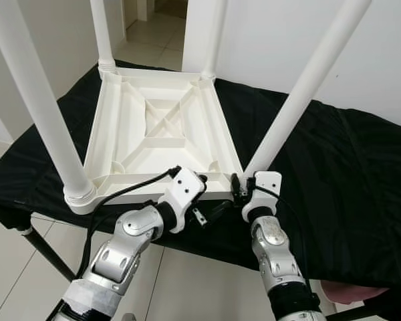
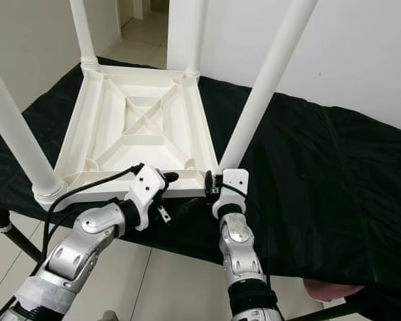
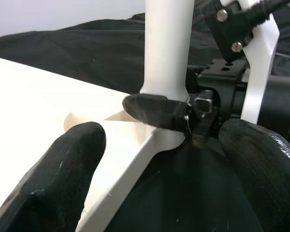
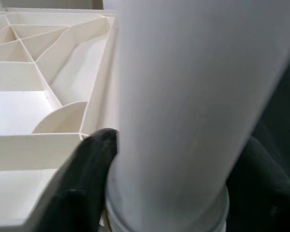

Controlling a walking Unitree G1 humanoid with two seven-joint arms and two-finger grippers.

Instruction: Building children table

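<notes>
Right pincer (image 1: 244,188) was clamped around the base of the near-right leg (image 1: 301,93), likely to seat or twist it into its socket. Left pincer (image 1: 210,210), fingers apart, hovered beside that corner. Tabletop (image 1: 157,130) lay upside down on the black-draped surface (image 1: 347,174).

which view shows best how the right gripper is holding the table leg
The left wrist view: it looks side-on at the right gripper, one black finger wrapped round the base of the near right leg. The right wrist view shows fingers flanking the leg from close up. The eye views show mostly the wrist.
</notes>
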